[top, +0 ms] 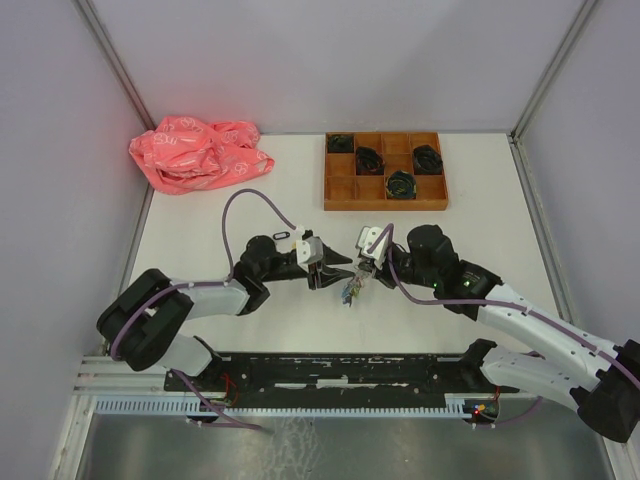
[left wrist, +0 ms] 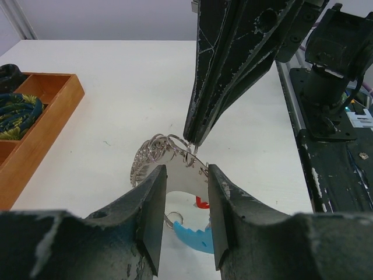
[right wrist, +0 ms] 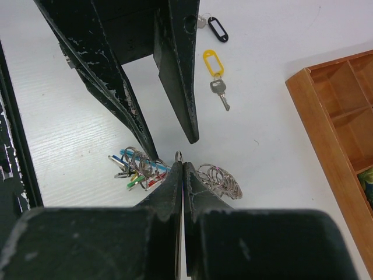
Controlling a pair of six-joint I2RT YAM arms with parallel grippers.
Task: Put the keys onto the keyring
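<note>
The keyring (top: 349, 291) hangs between both grippers at the table's middle. In the left wrist view its silver rings (left wrist: 152, 149), flat metal band, red tag and light-blue section (left wrist: 192, 238) show. My left gripper (left wrist: 186, 170) is open, its jaws on either side of the band. My right gripper (right wrist: 182, 164) is shut on a small ring at the hoop's top; its fingertips (left wrist: 191, 142) come in from above. A key with a yellow tag (right wrist: 213, 63) and a black tag (right wrist: 218, 29) lie on the table beyond the left gripper (right wrist: 173, 146).
A wooden compartment tray (top: 385, 206) with black coiled bundles (top: 401, 183) stands at the back right, also in the right wrist view (right wrist: 317, 134). A pink plastic bag (top: 198, 152) lies at the back left. Grey walls close three sides.
</note>
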